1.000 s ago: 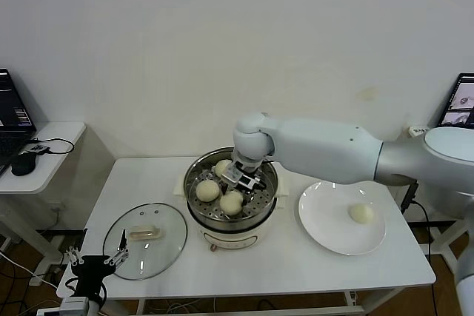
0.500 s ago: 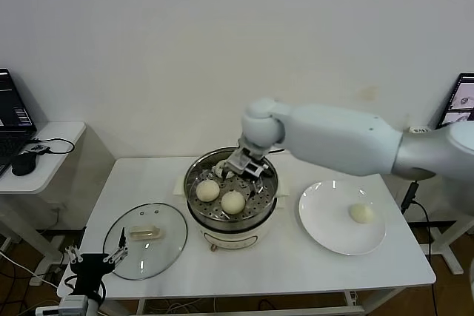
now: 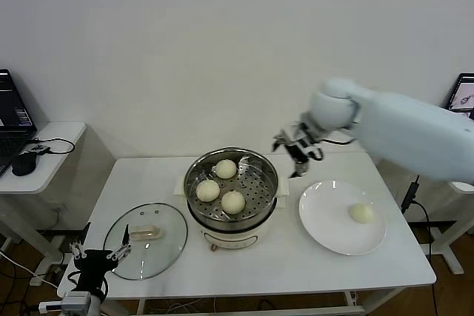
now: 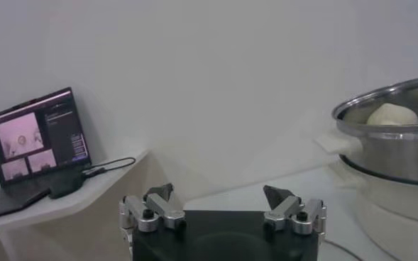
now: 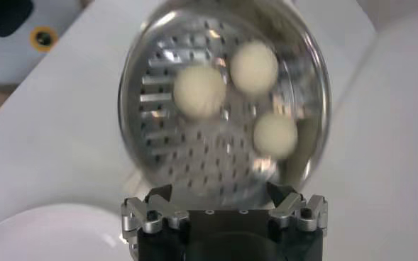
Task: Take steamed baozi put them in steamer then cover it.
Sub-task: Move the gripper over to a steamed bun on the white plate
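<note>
Three baozi point(image 3: 221, 184) sit on the perforated tray inside the steamer point(image 3: 231, 218), which stands mid-table point(image 3: 296, 271). The fourth baozi point(image 3: 361, 213) lies on the white plate point(image 3: 326, 220) to the steamer's right. The right gripper point(image 3: 297, 146) hangs in the air between steamer and plate, above the table, jaws spread wide and holding nothing. The cover point(image 3: 145, 240) rests flat on the table left of the steamer, handle up. The left gripper point(image 3: 95, 259) waits low by the table's front left corner, jaws wide and empty.
</note>
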`<state>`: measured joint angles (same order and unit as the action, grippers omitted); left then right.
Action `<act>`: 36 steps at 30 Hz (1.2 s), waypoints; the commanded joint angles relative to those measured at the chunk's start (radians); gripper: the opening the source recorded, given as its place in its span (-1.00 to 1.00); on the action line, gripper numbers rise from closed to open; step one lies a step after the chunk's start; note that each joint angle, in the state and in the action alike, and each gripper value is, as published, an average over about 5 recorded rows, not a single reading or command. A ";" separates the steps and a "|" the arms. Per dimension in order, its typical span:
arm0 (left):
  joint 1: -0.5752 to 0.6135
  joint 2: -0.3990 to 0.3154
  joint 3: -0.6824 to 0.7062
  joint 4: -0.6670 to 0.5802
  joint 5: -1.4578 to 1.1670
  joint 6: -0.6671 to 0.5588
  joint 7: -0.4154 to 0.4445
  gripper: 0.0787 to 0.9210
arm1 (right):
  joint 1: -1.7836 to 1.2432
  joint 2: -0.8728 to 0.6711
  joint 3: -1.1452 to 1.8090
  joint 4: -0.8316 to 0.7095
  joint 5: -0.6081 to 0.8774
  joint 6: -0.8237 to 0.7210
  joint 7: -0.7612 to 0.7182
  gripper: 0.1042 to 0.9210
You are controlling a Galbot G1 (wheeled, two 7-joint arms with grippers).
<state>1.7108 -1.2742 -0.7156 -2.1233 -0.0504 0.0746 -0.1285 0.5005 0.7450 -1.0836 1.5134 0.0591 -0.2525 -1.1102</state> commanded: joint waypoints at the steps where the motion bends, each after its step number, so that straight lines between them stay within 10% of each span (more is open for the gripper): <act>1: -0.004 0.010 0.017 0.013 0.006 0.000 0.000 0.77 | -0.225 -0.329 0.164 0.028 -0.125 -0.043 0.008 0.76; 14: 0.006 0.010 0.027 0.008 0.027 0.011 0.003 0.77 | -0.743 -0.313 0.621 -0.169 -0.312 0.116 -0.034 0.76; 36: 0.014 0.005 0.007 0.013 0.017 0.011 0.005 0.77 | -0.752 -0.010 0.671 -0.481 -0.446 0.168 0.017 0.76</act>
<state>1.7260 -1.2683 -0.7057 -2.1130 -0.0321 0.0851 -0.1236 -0.2133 0.6438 -0.4546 1.1395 -0.3411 -0.1034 -1.0997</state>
